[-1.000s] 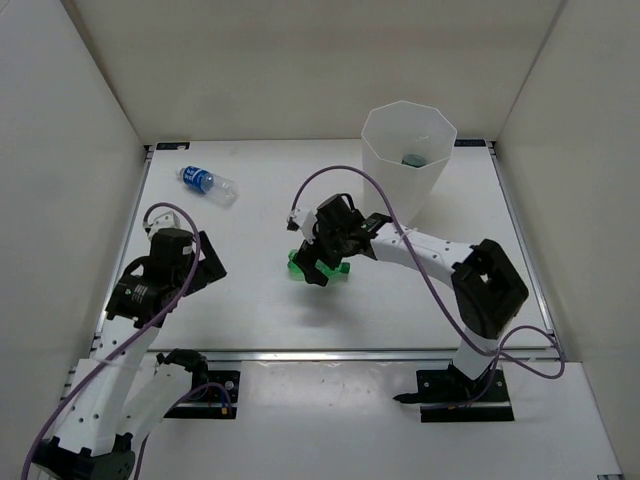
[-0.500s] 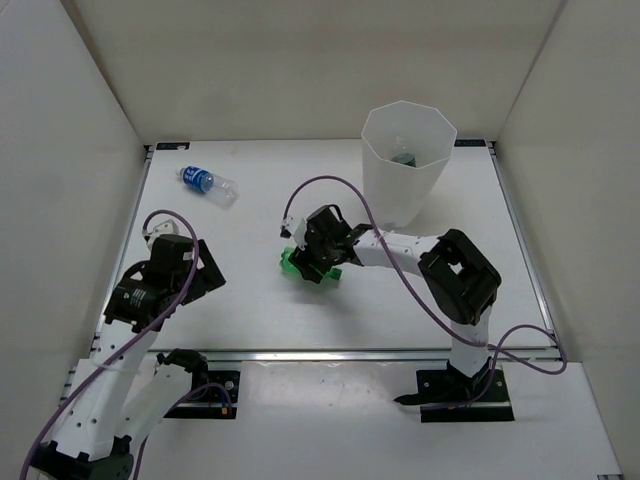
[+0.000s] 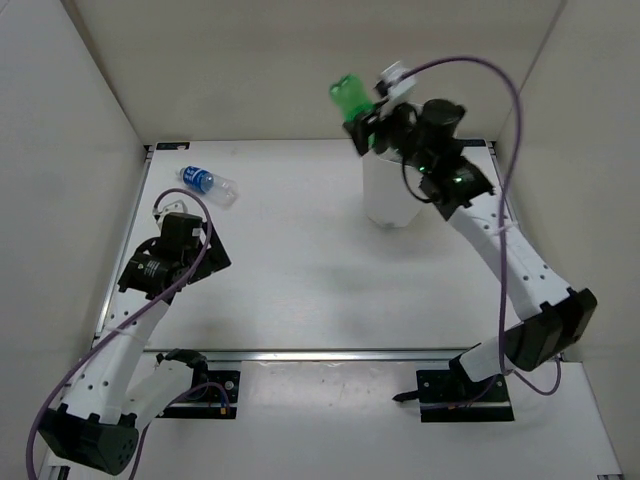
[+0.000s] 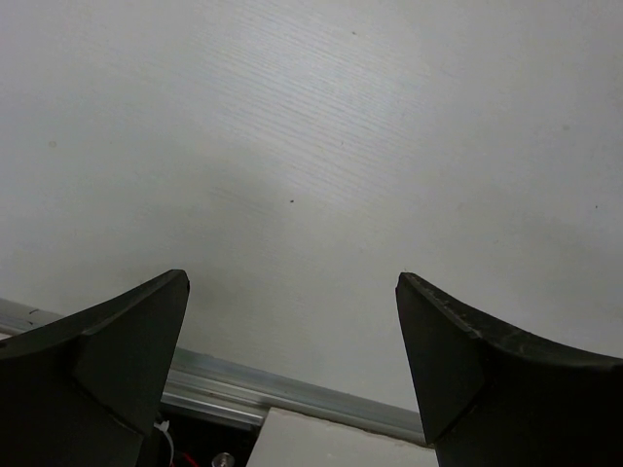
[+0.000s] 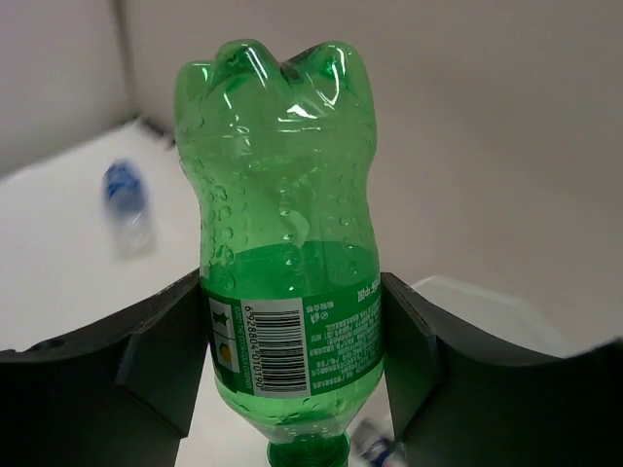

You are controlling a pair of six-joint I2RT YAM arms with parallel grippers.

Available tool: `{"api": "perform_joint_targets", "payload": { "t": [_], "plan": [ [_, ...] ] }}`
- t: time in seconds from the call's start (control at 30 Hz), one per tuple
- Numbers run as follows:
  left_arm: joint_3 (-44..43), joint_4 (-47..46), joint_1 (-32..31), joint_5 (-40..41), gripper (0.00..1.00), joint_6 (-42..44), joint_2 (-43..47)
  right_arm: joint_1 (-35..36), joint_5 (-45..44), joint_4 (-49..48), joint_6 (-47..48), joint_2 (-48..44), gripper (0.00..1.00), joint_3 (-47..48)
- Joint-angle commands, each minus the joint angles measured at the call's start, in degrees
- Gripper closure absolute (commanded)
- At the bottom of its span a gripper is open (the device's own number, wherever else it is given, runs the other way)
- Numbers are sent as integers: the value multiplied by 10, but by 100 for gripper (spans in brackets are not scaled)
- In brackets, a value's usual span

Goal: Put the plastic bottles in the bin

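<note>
My right gripper is shut on the green plastic bottle and holds it high in the air at the bin, whose rim is hidden behind the arm. In the right wrist view the green bottle sits between both fingers, base pointing away, with a bit of the bin's white rim below. A clear bottle with a blue label lies on the table at the far left. My left gripper hovers open over the left side of the table; in its wrist view the fingers have nothing between them.
White walls close in the table on the left, back and right. A metal rail runs along the table's edge below the left gripper. The right arm's purple cable loops high beside the bin.
The right gripper closed on the green bottle at the table's middle and lifted it up and back to the bin. The left arm shifted slightly farther from its base.
</note>
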State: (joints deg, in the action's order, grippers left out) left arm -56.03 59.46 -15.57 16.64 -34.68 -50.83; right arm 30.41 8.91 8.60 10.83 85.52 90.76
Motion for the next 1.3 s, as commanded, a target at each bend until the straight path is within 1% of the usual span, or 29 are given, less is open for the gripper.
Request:
{"api": "perform_joint_targets", "payload": {
  "t": [0.0, 0.03, 0.07, 0.13, 0.17, 0.23, 0.27, 0.3, 0.37, 0.4, 0.43, 0.47, 0.5, 0.63, 0.7, 0.73, 0.77, 0.8, 0.83, 0.87, 0.9, 0.93, 1.0, 1.03, 1.07, 1.13, 1.17, 1.23, 1.27],
  "plan": [
    [-28, -46, 15, 1, 1, 17, -11, -67, -22, -32, -4, -1, 75, 31],
    [-29, -52, 12, -4, 2, 21, -16, -101, -7, -23, -20, 17, 73, 47],
    [-27, -62, 16, -4, 2, 22, -19, -126, 9, -18, -30, 29, 72, 66],
    [-33, -75, 18, -8, 1, 29, -30, -160, 22, -5, -62, 45, 70, 73],
    [-32, -84, 21, -12, 2, 30, -34, -171, 31, -5, -67, 49, 70, 69],
    [-34, -96, 28, -26, 1, 30, -52, -188, 36, -22, -78, 49, 66, 38],
    [-37, -102, 33, -29, 2, 35, -61, -192, 37, -24, -85, 47, 59, 32],
    [-42, -105, 32, -28, 1, 35, -71, -197, 44, -24, -88, 47, 50, 32],
    [-51, -109, 34, -32, 1, 40, -91, -207, 49, -21, -95, 53, 41, 32],
    [-57, -109, 32, -30, 2, 38, -95, -210, 52, -17, -93, 54, 30, 41],
    [-61, -115, 34, -29, 1, 42, -102, -210, 50, -12, -91, 55, 16, 51],
    [-63, -115, 36, -28, 2, 42, -104, -210, 45, -6, -89, 57, 7, 53],
    [-61, -117, 34, -28, 1, 43, -106, -207, 38, 4, -85, 57, 0, 66],
    [-71, -123, 40, -28, 1, 45, -117, -202, -26, 21, -67, 26, 0, 77],
    [-76, -127, 44, -28, 1, 48, -127, -210, -64, 47, -84, 4, 0, 65],
    [-79, -127, 45, -31, 1, 47, -132, -216, -88, 55, -105, -19, 1, 44],
    [-81, -136, 48, -30, 1, 53, -139, -233, -122, 58, -123, -52, 0, 2],
    [-87, -139, 51, -32, 1, 48, -151, -256, -133, 57, -143, -66, 1, -49],
    [-96, -146, 56, -34, 1, 49, -170, -264, -138, 65, -169, -99, 1, -72],
    [-115, -152, 60, -36, 1, 51, -182, -291, -144, 73, -179, -126, 1, -116],
    [-135, -158, 63, -36, 1, 54, -210, -320, -143, 97, -200, -156, 1, -154],
    [-147, -159, 65, -32, 1, 55, -239, -336, -143, 120, -224, -167, 1, -168],
    [-197, -174, 70, -24, 1, 60, -289, -389, -130, 145, -233, -200, 1, -231],
    [-211, -174, 77, -24, 2, 58, -331, -401, -128, 156, -236, -207, 0, -246],
    [-244, -178, 82, -22, 1, 54, -354, -413, -130, 163, -229, -219, 1, -272],
    [-322, -173, 101, -11, 1, 29, -444, -418, -146, 178, -230, -229, 1, -305],
    [-340, -178, 111, -16, 1, 15, -463, -421, -150, 183, -224, -232, 1, -311],
    [-431, -169, 130, -16, 1, -20, -555, -423, -151, 187, -221, -229, 0, -320],
    [-455, -161, 139, -16, 2, -41, -599, -419, -153, 191, -219, -224, 0, -320]
  ]
}}
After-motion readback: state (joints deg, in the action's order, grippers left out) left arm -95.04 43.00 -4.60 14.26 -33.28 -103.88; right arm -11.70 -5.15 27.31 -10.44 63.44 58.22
